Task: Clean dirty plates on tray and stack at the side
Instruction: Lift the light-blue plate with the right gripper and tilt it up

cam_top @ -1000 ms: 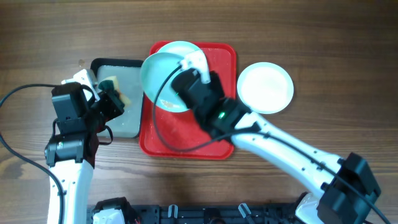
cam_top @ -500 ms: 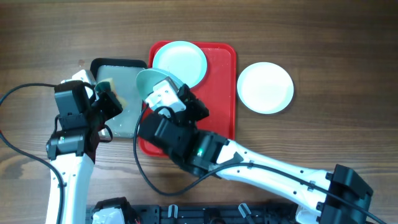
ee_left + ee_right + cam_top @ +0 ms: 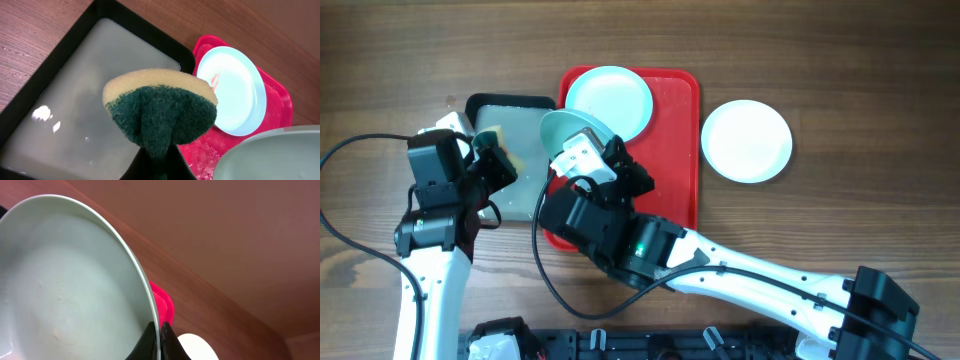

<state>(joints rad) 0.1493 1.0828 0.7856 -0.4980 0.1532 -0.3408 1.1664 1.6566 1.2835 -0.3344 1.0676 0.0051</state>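
Left end effector (image 3: 159,161): closed on the sponge (image 3: 160,112), which is gripped at its lower edge.
Sponge: yellow foam with a dark green scouring face; it is seen over the dark tray (image 3: 30,107), and contact with the liquid cannot be told.
Dark tray: a black-rimmed tray filled with cloudy grey liquid, placed just left of the red tray (image 3: 675,150) on the tabletop (image 3: 840,60).
Right end effector (image 3: 159,341): closed on the rim of the held plate (image 3: 65,280), with the rim pinched between the two fingers.
Held plate: pale aqua, lifted and tilted steeply, seen in the overhead view over the left edge of the red tray beside the dark tray.
Second plate (image 3: 230,90): laid flat in the far part of the red tray; a small red smear is visible on its face in the left wrist view.
Third plate (image 3: 747,140): white, laid flat on the bare tabletop to the right of the red tray, apart from it.
Red tray: wet patches are seen on its textured surface near the second plate.
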